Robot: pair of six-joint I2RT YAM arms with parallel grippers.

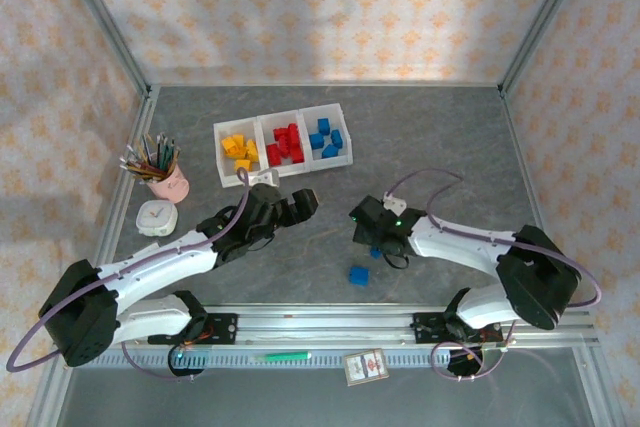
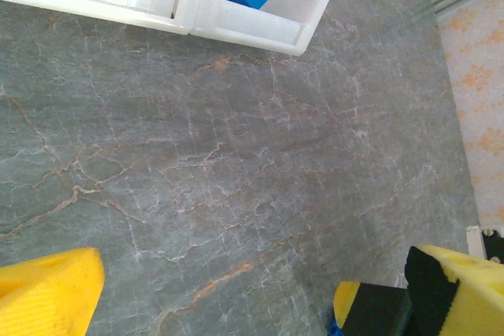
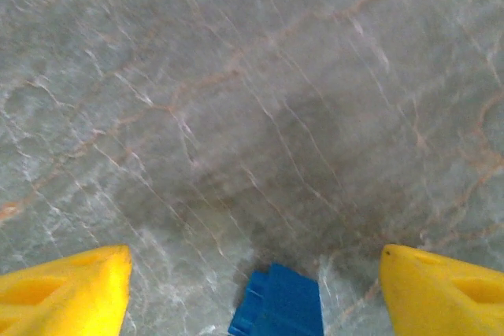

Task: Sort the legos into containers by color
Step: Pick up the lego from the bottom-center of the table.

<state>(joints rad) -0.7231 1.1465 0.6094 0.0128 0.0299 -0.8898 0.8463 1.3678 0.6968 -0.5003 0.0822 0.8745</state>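
Nearest my bases, one loose blue brick (image 1: 358, 276) lies on the grey table (image 1: 450, 147), apart from both hands. Just beyond it my right hand (image 3: 253, 273) hangs low over a second blue brick (image 3: 277, 308). Its fingers (image 3: 67, 297) are spread with a gap on each side of the brick, so nothing is gripped. My left hand (image 2: 256, 273) sits alongside, wide open and empty above bare table. Off to the left stand a white clock (image 1: 157, 217) and a pink pencil cup (image 1: 170, 183). Farthest, the row of three bins (image 1: 346, 150) holds yellow bricks (image 1: 238, 152) on the left, red bricks (image 1: 285, 145) in the middle and blue bricks (image 1: 326, 137) on the right.
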